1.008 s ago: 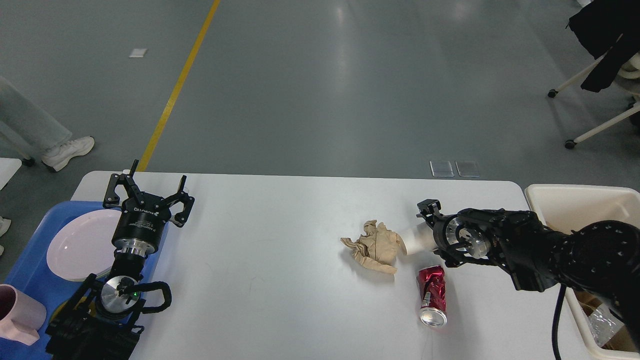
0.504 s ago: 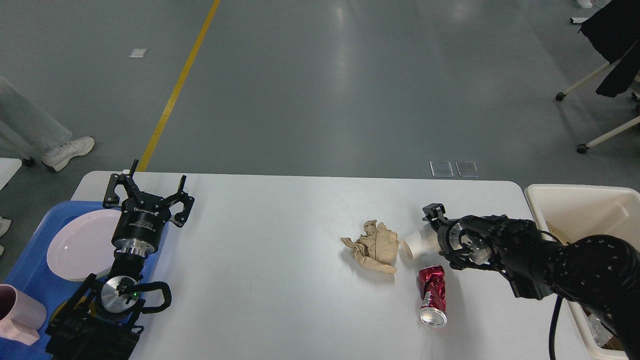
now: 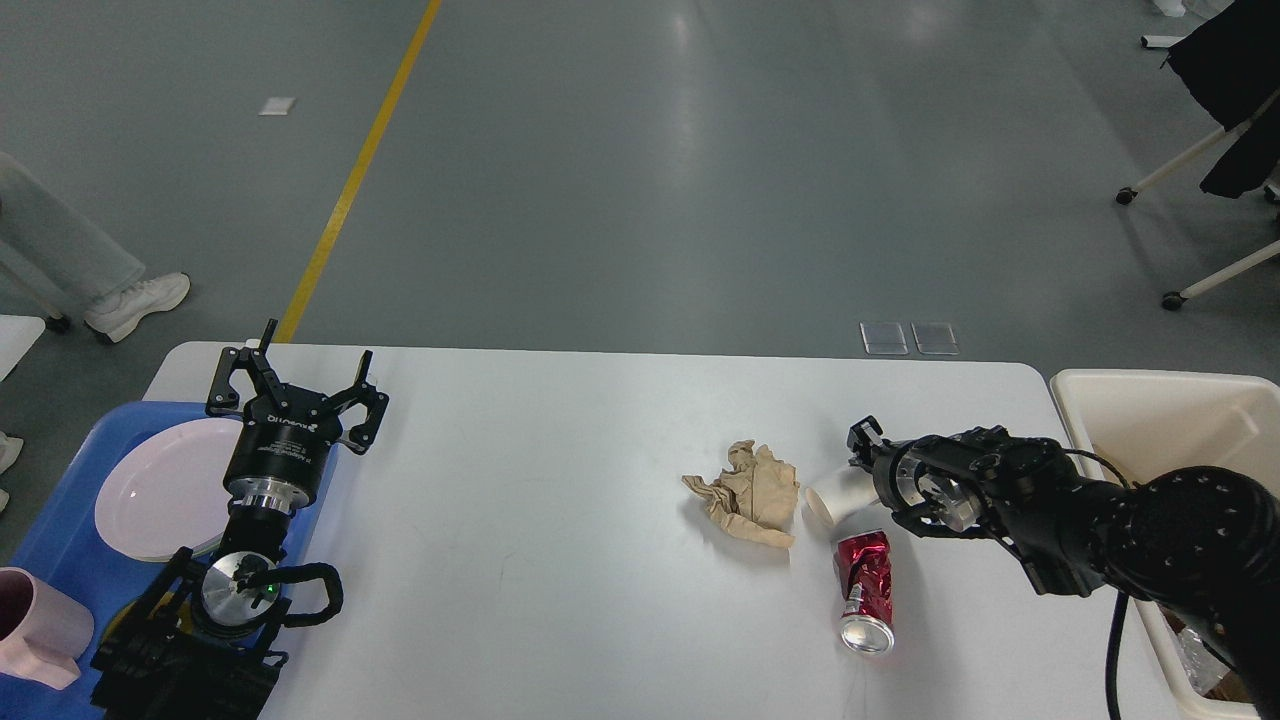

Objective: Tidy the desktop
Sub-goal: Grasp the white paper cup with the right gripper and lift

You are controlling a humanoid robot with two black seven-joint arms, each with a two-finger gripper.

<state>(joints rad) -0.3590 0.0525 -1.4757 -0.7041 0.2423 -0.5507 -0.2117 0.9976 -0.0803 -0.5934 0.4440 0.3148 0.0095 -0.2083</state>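
The white desktop (image 3: 560, 560) fills the lower view. On its right half lie a crumpled brown paper (image 3: 748, 492), a white paper cup (image 3: 838, 493) on its side, and a crushed red can (image 3: 865, 590). My right gripper (image 3: 865, 470) comes in from the right and its fingers close around the cup's base, the cup's mouth pointing left toward the paper. My left gripper (image 3: 295, 375) is open and empty, held level over the desktop's left edge beside the blue tray (image 3: 60, 520).
The blue tray holds a white plate (image 3: 160, 490) and a pink mug (image 3: 40, 630). A cream bin (image 3: 1170, 420) with some trash stands at the right of the desktop. A person's leg and shoe (image 3: 135, 300) are at far left, chair legs at far right.
My right gripper and the cup have shifted slightly right and down, away from the brown paper. The chair at top right rolled further right. My left arm has not moved.
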